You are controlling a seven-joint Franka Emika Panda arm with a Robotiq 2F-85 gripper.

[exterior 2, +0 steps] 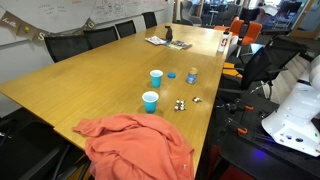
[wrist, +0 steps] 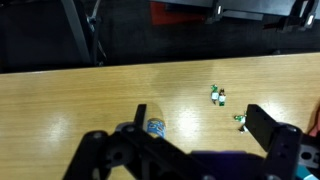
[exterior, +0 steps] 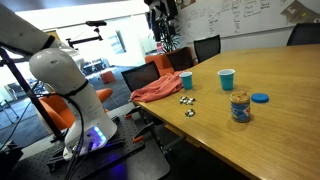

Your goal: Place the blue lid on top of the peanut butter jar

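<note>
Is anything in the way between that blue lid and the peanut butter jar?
Nothing visible. The blue lid lies beside the peanut butter jar, only bare table between them; the nearest blue cup stands off to one side.

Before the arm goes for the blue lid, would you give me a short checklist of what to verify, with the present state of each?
1. Blue lid free to grasp: ok. It lies flat on the table with nothing on it.
2. Peanut butter jar upright: ok. It stands beside the lid, apart from it.
3. Jar mouth uncovered: ok. The lid is off.
4. Gripper ready: ok. The jaws look open and empty in the wrist view.
5. Gripper down at the lid: not ok. It hangs high above the table.
6. Nearest blue cup out of the way: ok. It stands apart from the lid and jar.
</note>
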